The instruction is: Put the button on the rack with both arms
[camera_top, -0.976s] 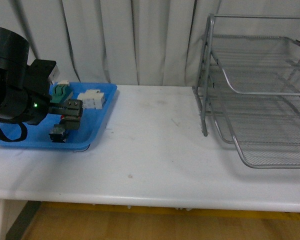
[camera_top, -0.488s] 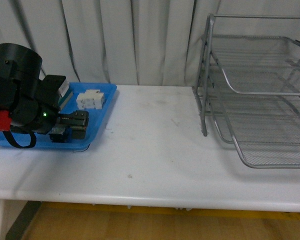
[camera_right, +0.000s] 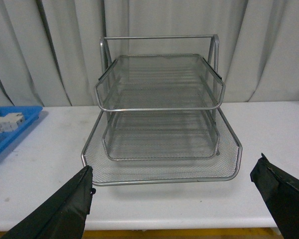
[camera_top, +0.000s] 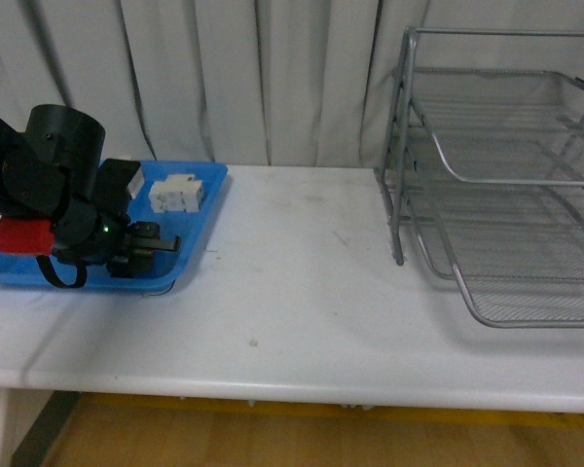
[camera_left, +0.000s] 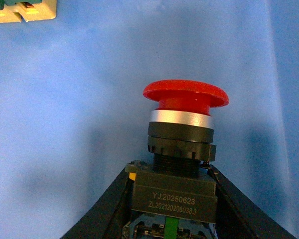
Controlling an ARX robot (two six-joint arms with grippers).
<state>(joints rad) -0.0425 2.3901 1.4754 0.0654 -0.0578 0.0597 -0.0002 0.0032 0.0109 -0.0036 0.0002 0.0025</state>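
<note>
Your left gripper (camera_left: 169, 172) has its jaws closed against the button (camera_left: 185, 97), which sits in the blue tray (camera_left: 65, 99). Right gripper (camera_right: 175, 167) jaws stand apart before the rack (camera_right: 159, 99). Risk: contact at 2 corners looks shallow, so the button may slip on lifting.

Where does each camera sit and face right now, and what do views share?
Front view: on the body, facing forward over the table; left arm at the blue tray, rack on the right.
Left wrist view: on the left arm, looking down at the button on the tray; both fingers flank its black body.
Right wrist view: on the right arm, facing the rack's open front; fingers wide apart.
Front and right wrist views share rack, tray and white block.
</note>
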